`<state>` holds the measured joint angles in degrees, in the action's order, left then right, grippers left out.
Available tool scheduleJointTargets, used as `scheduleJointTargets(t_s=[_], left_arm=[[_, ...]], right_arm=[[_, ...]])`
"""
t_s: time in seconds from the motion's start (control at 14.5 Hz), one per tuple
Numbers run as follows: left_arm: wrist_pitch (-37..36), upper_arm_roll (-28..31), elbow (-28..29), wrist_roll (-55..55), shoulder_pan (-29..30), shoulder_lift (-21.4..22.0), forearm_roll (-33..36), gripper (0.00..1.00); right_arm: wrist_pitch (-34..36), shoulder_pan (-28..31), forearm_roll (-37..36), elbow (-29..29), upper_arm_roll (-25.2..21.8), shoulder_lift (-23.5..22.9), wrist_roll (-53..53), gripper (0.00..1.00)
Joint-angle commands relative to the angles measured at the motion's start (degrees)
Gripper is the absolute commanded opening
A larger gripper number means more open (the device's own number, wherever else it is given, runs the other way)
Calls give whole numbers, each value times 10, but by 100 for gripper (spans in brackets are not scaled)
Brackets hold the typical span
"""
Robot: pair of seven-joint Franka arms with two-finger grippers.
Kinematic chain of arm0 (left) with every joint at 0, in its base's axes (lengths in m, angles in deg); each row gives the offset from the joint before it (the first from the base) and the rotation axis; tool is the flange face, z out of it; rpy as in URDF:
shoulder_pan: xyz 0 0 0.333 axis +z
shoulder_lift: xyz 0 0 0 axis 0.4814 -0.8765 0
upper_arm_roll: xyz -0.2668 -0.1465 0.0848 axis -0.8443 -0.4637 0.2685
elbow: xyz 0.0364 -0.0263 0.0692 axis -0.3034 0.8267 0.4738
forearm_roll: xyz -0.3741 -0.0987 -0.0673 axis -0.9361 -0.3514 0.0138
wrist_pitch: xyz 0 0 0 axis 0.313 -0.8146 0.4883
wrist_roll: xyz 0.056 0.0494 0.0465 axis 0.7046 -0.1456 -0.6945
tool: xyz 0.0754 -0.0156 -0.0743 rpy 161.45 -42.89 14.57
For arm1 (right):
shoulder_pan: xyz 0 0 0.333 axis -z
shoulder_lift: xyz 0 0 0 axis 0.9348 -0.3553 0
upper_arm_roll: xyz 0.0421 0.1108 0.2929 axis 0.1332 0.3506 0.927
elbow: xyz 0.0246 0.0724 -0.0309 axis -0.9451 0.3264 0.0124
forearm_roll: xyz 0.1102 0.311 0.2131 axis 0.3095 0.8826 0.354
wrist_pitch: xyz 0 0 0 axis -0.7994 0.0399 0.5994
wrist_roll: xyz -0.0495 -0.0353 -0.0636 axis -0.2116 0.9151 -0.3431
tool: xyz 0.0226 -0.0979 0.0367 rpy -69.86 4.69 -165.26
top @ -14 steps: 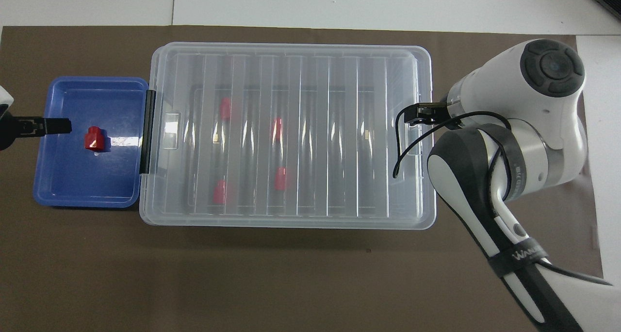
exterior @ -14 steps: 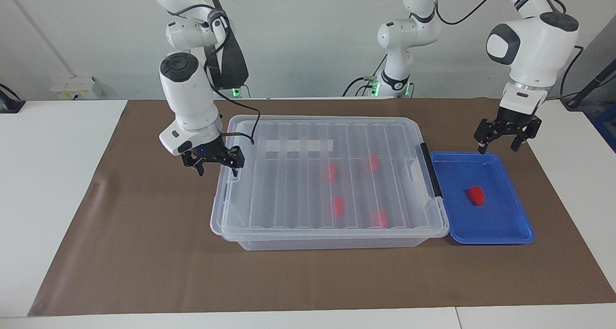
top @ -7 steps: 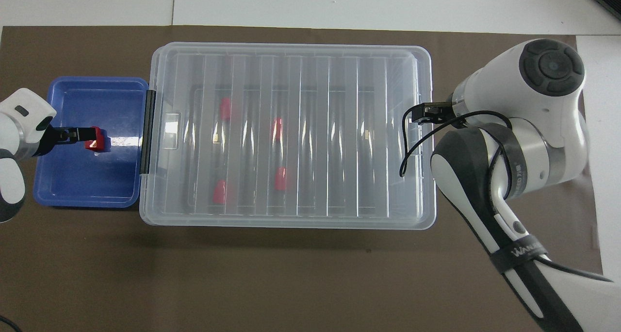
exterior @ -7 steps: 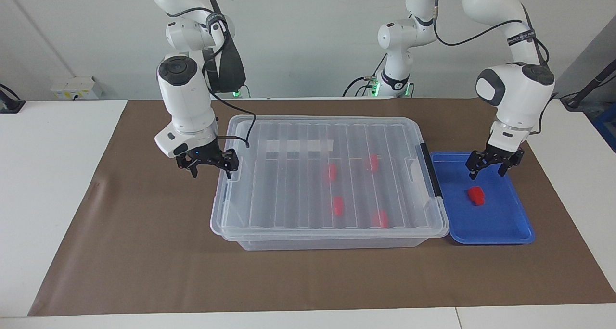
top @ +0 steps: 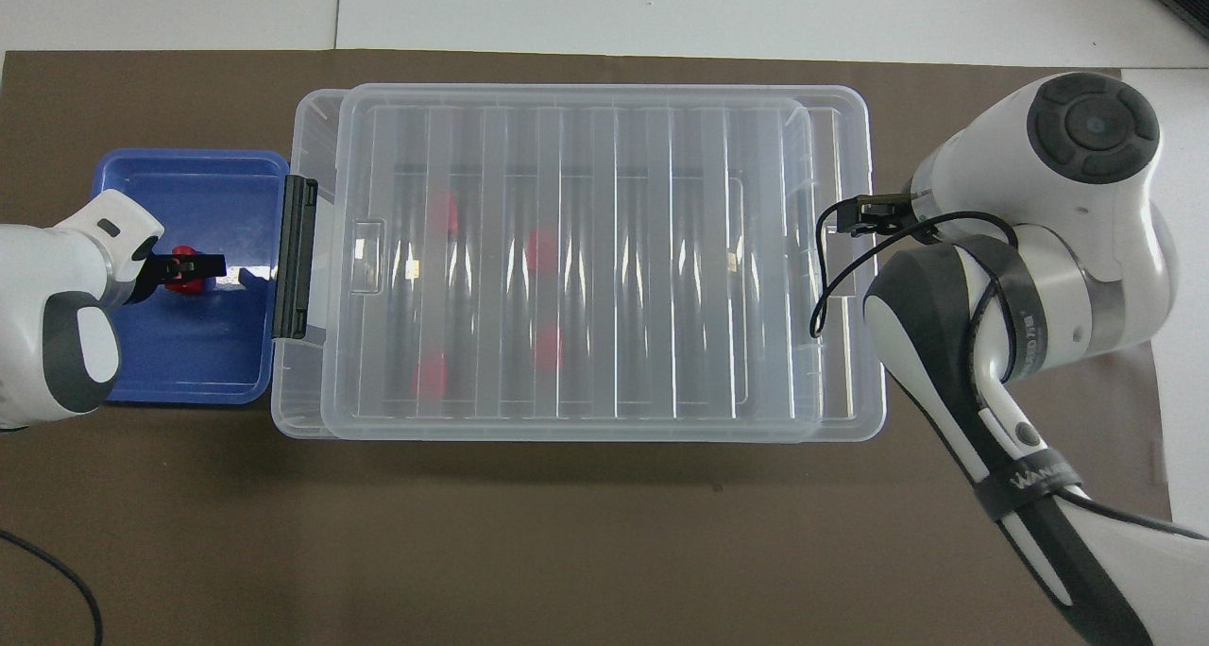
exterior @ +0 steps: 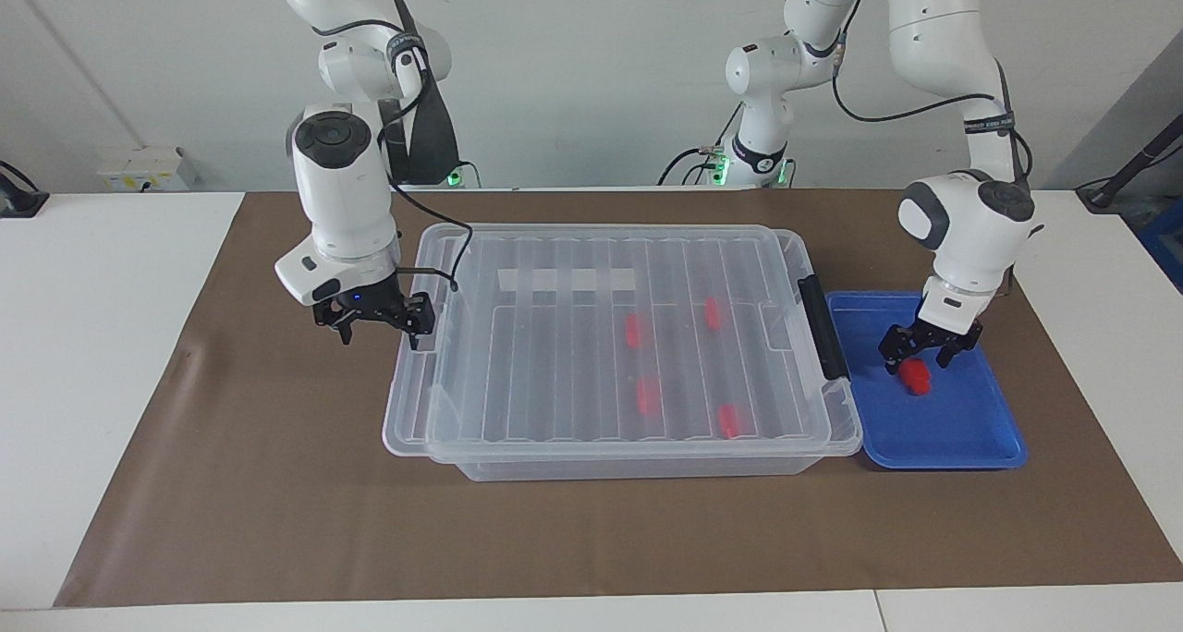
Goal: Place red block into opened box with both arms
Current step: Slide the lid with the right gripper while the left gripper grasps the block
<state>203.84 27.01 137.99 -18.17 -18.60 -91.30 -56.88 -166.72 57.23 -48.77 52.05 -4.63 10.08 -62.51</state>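
Two arms bend down over the desk [exterior: 139, 382]. The left gripper [exterior: 928, 350], jaws apart, straddles the red block [exterior: 916, 376] in the blue tray [exterior: 980, 429]. The right gripper [exterior: 374, 316], jaws apart, sits at the lid [exterior: 554, 373] edge of the box [exterior: 628, 466]. The small, bright block lies on the tray floor.
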Motion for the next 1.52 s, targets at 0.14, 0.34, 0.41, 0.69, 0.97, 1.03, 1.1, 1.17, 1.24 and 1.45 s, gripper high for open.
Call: scheduleJointTargets(t_s=[0.14,0.34,0.41,0.69,0.97,1.03,1.1,1.17,1.24,1.45], left_arm=[[35,-4,13,-7,17,-13,3,96],[30,-4,16,-7,16,-11,3,45],[28,-4,16,-7,16,-11,3,26],[11,-4,17,-8,16,-9,3,0],[-87,-10,-42,-92,-2,25,3,0],[-147,-10,-74,-110,-13,40,0,0],[-204,-11,-111,-123,-22,47,-1,0],[-266,-11,-154,-137,-32,50,-3,0],[-317,-11,-191,-152,-44,54,-4,0],[-450,-15,-290,-211,-72,69,-5,0]], right_arm=[[10,21,-27,-3,5,-4,-2,100],[25,32,-39,-9,5,-2,2,100],[26,37,-39,-9,5,-1,6,100],[41,58,-47,-10,4,5,58,100],[57,67,-70,-17,3,7,92,100],[58,69,-78,-17,4,8,94,100],[58,69,-82,-16,4,8,94,100],[58,69,-83,-16,3,10,96,100],[59,69,-83,-16,3,10,97,100],[67,75,-105,-16,4,11,102,100]])
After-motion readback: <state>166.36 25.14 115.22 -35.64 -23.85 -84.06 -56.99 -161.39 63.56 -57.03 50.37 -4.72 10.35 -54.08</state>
